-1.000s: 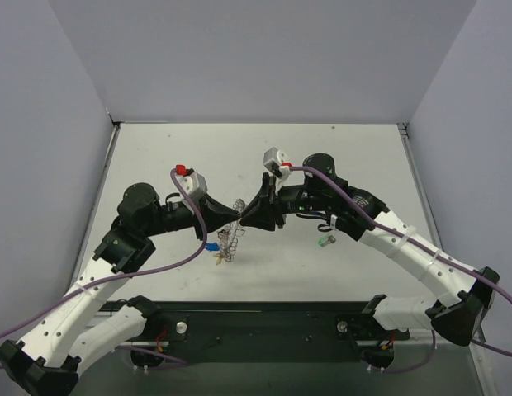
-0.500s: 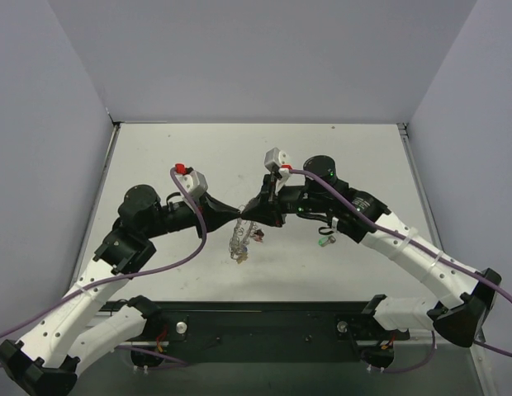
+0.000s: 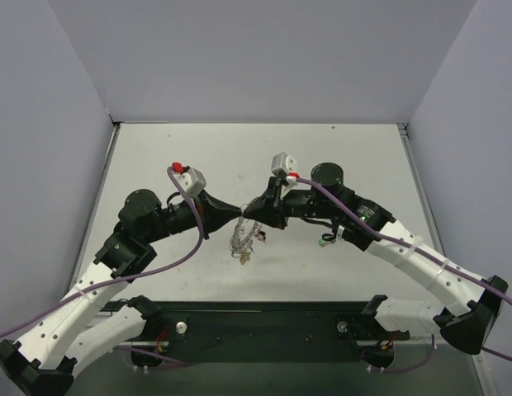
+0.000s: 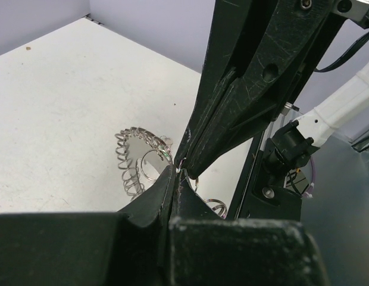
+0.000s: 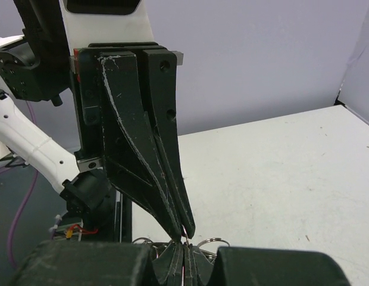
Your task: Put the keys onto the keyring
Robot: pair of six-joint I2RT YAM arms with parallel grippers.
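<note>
**A:** How do your fingers stand?

**B:** My left pair is pressed together, and my right pair is nearly shut. My left gripper [image 3: 241,216] and my right gripper [image 3: 250,214] meet tip to tip, a little left of centre in the overhead view. The left comes in from the left and the right from the right. The left wrist view shows a small gap between the right pair of fingers.

**A:** Where is the keyring?

**B:** The keyring [image 3: 241,239] is just below that meeting point in the overhead view, with its fringe of wire loops spreading downward. In the left wrist view a thin wire reaches up to where the tips touch. I cannot tell whether my left pair, my right pair or both are pinching it.

**A:** And the keys?

**B:** A red key head [image 3: 260,237] shows at the ring's right side and a yellowish key head [image 3: 244,258] at its lowest end. Both are too small for me to say how they attach. A green key [image 3: 325,242] lies on the table [image 3: 198,157] right of centre, just beside my right arm and apart from the ring.

**A:** How much room is there to move?

**B:** Bare white surface runs from the tips up to the back wall [image 3: 256,58] at the top of the frame, and sideways toward the table's left and right edges. Toward the bottom the black mounting bar [image 3: 264,318] closes the space, with a strip of table between it and the ring.
</note>
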